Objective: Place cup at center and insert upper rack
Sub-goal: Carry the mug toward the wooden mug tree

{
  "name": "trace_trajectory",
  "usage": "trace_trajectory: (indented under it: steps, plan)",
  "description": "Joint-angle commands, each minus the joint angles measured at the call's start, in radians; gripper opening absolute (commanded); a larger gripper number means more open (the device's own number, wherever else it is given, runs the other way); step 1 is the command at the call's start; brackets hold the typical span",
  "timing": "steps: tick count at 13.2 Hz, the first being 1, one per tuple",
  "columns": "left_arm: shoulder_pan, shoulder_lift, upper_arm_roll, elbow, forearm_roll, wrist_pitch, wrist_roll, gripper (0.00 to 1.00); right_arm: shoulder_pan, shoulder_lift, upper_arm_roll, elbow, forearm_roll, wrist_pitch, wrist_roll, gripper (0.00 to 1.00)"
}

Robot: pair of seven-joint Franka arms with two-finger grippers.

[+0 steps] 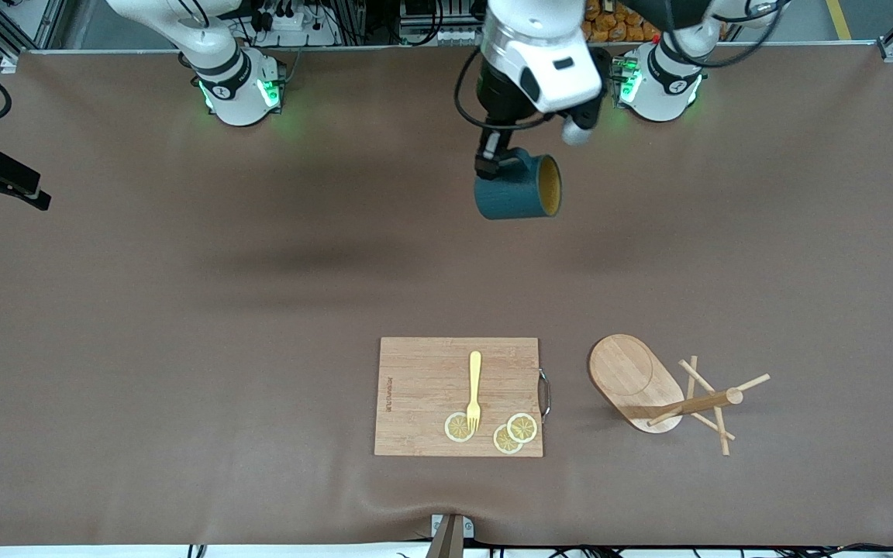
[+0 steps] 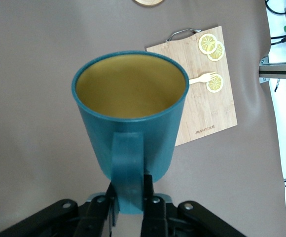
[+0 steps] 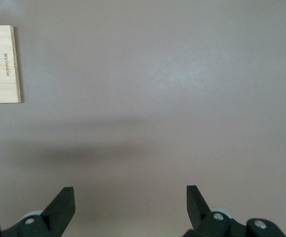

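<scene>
1. Brown table; cutting board as landmark, mug tree beside it toward the left arm's end.
2. Left gripper clenched the cup by its handle, aloft over bare table.
3. Right wrist view showed the right gripper, fingers spread, idle.

The dark teal-green cylindrical cup with a tan-yellow inside and a flat side handle is hanging in the air over the bare brown table, tipped on its side with its mouth facing the left arm's end. The light wooden mug tree, with a flat oval base, round post and thin dowel pegs, is standing near the front camera, toward the left arm's end.
</scene>
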Motion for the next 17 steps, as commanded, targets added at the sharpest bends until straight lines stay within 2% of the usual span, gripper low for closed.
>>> trace_trajectory:
  steps: [1, 14, 17]
  plan:
    - [0.064, -0.029, -0.006, -0.03, -0.066, 0.013, 0.069, 0.0, 0.006, 0.003, -0.004, 0.016, 0.0, -0.009, 0.007, 1.0]
    - [0.426, -0.018, -0.004, -0.028, -0.473, -0.079, 0.453, 0.0, 0.006, 0.003, -0.004, 0.043, 0.01, -0.01, 0.008, 1.0]
    - [0.482, -0.001, -0.003, -0.031, -0.528, -0.081, 0.528, 0.0, 0.009, 0.002, -0.002, 0.043, 0.011, -0.013, 0.018, 1.0]
